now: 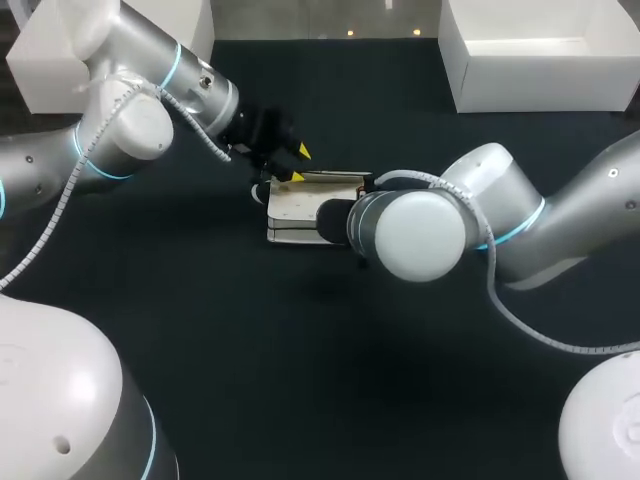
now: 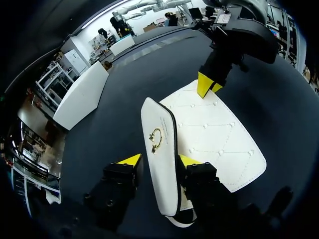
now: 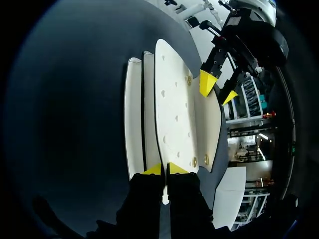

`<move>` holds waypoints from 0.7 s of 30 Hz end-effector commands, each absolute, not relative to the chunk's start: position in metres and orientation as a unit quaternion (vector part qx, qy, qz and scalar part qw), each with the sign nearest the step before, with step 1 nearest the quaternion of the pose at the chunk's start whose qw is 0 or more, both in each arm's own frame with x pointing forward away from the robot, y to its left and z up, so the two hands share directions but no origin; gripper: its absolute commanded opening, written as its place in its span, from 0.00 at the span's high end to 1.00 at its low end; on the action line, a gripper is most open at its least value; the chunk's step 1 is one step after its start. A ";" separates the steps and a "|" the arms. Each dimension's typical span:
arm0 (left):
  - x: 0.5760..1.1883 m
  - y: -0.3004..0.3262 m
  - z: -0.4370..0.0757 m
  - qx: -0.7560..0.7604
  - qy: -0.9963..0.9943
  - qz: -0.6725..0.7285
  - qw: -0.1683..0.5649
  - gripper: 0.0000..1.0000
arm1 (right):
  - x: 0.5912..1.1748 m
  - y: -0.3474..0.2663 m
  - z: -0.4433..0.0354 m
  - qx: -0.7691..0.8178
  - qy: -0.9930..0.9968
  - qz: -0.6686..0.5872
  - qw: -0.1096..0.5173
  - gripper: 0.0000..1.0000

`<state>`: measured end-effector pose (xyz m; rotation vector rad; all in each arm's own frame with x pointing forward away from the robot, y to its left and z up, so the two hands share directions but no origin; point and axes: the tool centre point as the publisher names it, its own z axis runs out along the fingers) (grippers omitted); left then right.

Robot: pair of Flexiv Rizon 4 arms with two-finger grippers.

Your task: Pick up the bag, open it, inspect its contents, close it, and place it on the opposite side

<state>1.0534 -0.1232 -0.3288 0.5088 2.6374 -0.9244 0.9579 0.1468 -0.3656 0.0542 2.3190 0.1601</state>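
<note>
A white quilted bag [image 1: 300,205] lies flat on the dark table near the middle. In the left wrist view its flap, with a gold ring clasp [image 2: 155,139], stands up between the fingers of my left gripper [image 2: 159,160]. Those fingers are open, and one tip stands clear of the bag. From the other side my right gripper [image 3: 165,169] is shut on the thin edge of the bag's quilted panel. In the head view my right arm's wrist hides that gripper, while my left gripper [image 1: 298,164] hovers at the bag's far left corner.
An open white box [image 1: 540,60] stands at the table's back right. Another white box [image 1: 50,60] sits at the back left, behind my left arm. Dark bare table [image 1: 300,350] stretches in front of the bag.
</note>
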 end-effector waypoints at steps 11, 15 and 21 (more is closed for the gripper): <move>1.078 -0.135 -0.347 0.150 0.926 -0.319 0.136 0.53 | 0.957 0.146 -0.367 0.021 0.914 0.065 0.400 1.00; 1.081 -0.135 -0.349 0.147 0.927 -0.319 0.131 0.53 | 0.957 0.146 -0.367 0.021 0.914 0.065 0.400 1.00; 1.083 -0.134 -0.351 0.141 0.928 -0.319 0.128 0.55 | 0.957 0.146 -0.367 0.021 0.914 0.065 0.400 1.00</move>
